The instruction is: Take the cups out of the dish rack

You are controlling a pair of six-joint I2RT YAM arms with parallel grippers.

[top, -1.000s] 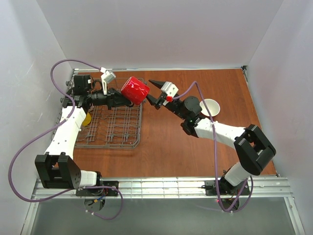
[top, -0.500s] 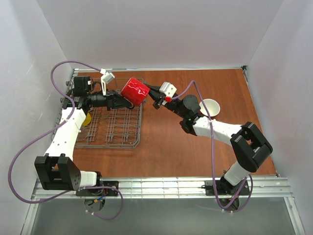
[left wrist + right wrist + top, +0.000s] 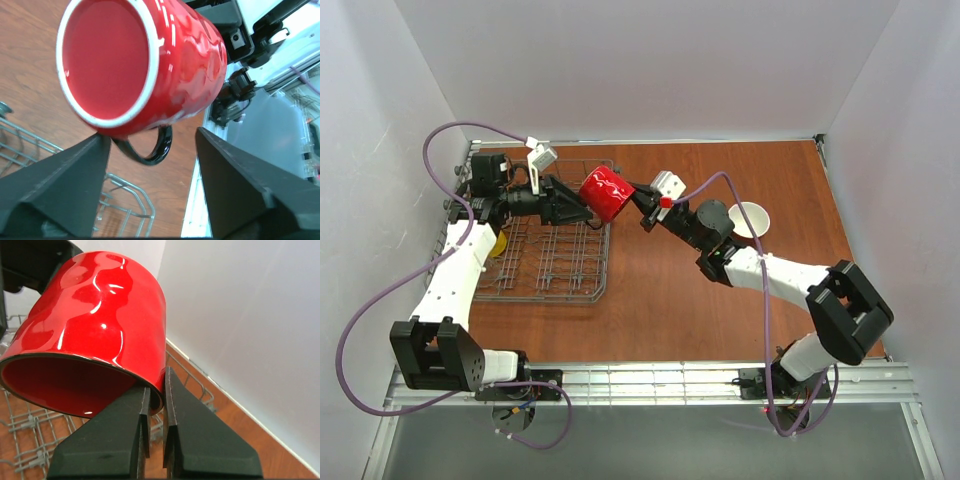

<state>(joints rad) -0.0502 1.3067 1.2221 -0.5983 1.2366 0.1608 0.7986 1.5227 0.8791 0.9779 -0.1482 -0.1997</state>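
The red mug (image 3: 603, 192) hangs above the dish rack (image 3: 550, 296), right pincer (image 3: 156, 385) clamped on it, left pincer (image 3: 582, 204) apart; yellow mug (image 3: 498, 243) not yet out.

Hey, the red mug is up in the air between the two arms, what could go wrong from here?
1. The right gripper pinches only the red mug's rim, with the mug tipped sideways; it might pivot or slip.
2. The left gripper stands open with the handle between its fingers; pulling back could snag it.
3. The mug hangs about over the dish rack's edge, so a drop would probably strike the wires.
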